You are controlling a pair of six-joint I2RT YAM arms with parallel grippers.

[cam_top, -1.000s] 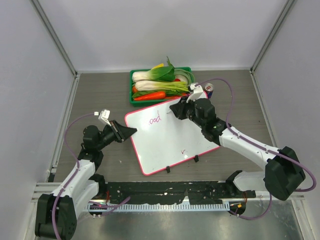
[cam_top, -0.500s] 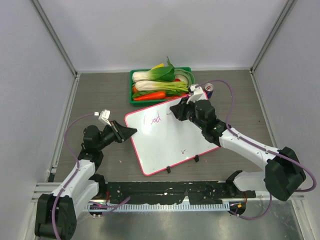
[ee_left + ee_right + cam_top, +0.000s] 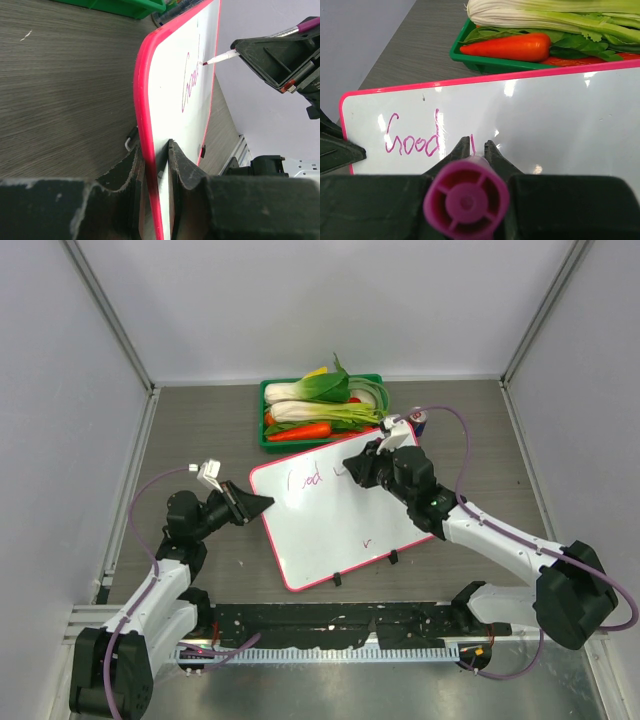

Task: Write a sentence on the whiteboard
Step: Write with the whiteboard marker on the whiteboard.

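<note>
Grey table (image 3: 200, 420) underneath, the left gripper (image 3: 157, 167) pinches tight on the whiteboard (image 3: 340, 525) at its pink edge, while the right gripper (image 3: 472, 149) clamps a marker (image 3: 466, 200), tip touching just right of "Good", the sentence (image 3: 412, 141), near the tray (image 3: 263, 415).

Grey wood-grain table (image 3: 200, 420), pale walls (image 3: 300, 300) (seemingly lavender).

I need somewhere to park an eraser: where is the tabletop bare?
Bare tabletop lies far left, between the side wall and the green vegetable tray, and far right past the can. Crowded: the centre, where the left pincer clamps the whiteboard and the right pincer holds a marker to it.
</note>
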